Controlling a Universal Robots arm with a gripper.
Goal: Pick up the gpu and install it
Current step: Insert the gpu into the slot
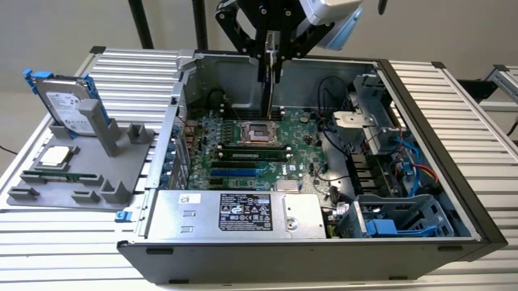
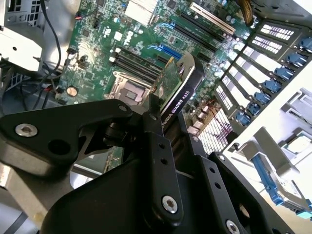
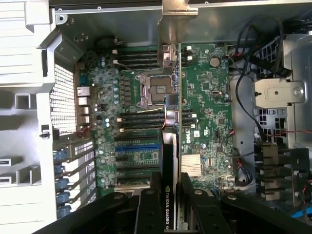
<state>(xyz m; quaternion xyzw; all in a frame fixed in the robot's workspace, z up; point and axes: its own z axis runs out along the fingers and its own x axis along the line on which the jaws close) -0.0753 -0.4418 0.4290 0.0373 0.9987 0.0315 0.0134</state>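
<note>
Gripping the gpu (image 1: 270,100) edge-on, gripper (image 1: 271,70) jaws closing on its black and green faces. Hanging it upright over the motherboard (image 1: 304,160), near the processor socket (image 1: 261,131), inside the open computer case (image 1: 307,264).

Ribbed metal table (image 1: 453,109) carries open computer case (image 1: 283,264) and grey tray (image 1: 57,189).

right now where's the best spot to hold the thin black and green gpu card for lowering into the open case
Its top edge, pinched across the two flat faces, coming from straight above. The thin black and green gpu card hangs vertical over the green motherboard, leaving its lower edge free. The gripper is shut on it that way.
</note>
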